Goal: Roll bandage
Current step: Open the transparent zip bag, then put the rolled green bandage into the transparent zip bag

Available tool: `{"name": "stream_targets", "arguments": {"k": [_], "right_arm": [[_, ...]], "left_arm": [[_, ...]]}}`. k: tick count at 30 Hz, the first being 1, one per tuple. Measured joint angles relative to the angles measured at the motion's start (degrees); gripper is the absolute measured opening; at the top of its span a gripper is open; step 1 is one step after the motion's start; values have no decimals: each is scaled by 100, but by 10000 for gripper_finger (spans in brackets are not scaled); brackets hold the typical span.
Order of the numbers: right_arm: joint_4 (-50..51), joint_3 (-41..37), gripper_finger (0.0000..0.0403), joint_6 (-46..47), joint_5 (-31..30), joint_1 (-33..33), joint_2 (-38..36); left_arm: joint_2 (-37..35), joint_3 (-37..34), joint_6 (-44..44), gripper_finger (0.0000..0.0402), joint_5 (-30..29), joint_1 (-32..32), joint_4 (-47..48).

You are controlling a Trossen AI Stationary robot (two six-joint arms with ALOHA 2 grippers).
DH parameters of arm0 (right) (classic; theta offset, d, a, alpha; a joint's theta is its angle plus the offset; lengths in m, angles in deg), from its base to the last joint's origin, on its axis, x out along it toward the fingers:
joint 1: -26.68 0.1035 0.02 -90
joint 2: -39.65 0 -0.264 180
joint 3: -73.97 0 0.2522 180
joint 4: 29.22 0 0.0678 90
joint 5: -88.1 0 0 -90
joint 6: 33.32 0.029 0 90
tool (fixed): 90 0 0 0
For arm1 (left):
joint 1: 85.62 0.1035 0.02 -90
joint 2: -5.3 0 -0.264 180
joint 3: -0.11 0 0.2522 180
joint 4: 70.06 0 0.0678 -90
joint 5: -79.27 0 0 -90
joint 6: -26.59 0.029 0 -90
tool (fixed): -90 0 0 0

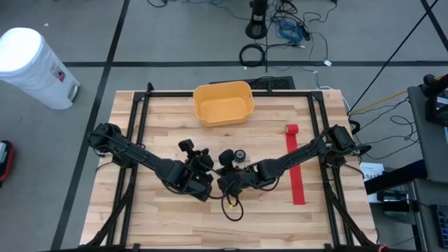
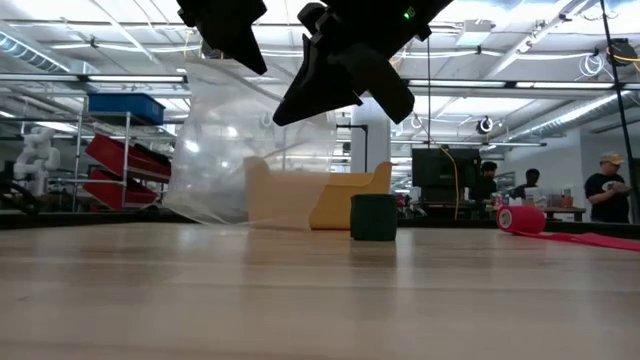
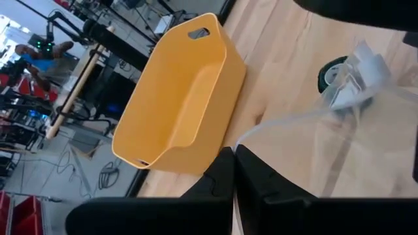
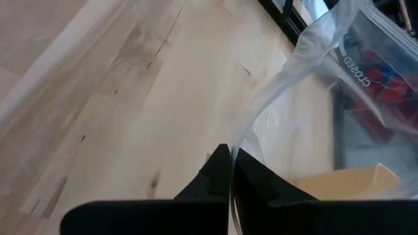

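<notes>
Here, the red bandage (image 1: 297, 172) is seen partly unrolled: a long flat red strip is laid along the right side of the wooden table (image 1: 161, 112), with a small rolled end at its far end, near the right arm's base. In the low view the roll (image 2: 518, 219) shows as a red cylinder with the strip trailing off to the right. The bandage is not touched by either gripper and lies well apart from both.

The left gripper (image 1: 204, 183) and right gripper (image 1: 225, 183) are met near the table's middle, each clamped shut on an edge of a clear plastic bag (image 2: 225, 150) that is held up between them. The bag edge is pinched between the left fingers (image 3: 219, 176) and between the right fingers (image 4: 219, 173).

A small dark tape roll (image 1: 240, 155) stands just beyond the grippers. A yellow bin (image 1: 222, 103) sits at the far edge of the table.
</notes>
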Motion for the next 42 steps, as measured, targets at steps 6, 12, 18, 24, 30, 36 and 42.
{"name": "stream_targets", "arguments": {"k": [6, 12, 18, 24, 30, 36, 42], "right_arm": [[20, 0, 12, -16, -101, 5, 0], [59, 0, 54, 91, -227, 85, -62], [263, 0, 95, 239, -241, 255, -352], [620, 4, 118, 490, -245, 476, -758], [1510, 7, 132, 1035, -468, 708, -1190], [2759, -91, 132, 2427, -206, 553, -1313], [1873, -1067, 132, 2467, 54, -110, -1294]], "left_arm": [[-1, 0, -19, 3, 178, -2, -4], [-2, 0, -146, 2, 233, -2, -24], [-2, 0, -158, 2, 236, -2, -28], [-2, 0, -297, 2, 253, 2, -20], [-2, 0, -304, 2, 251, -1, 62], [-2, 1, -448, 2, -1, 0, 176], [-2, 2, -450, 2, -7, -2, 176]]}}
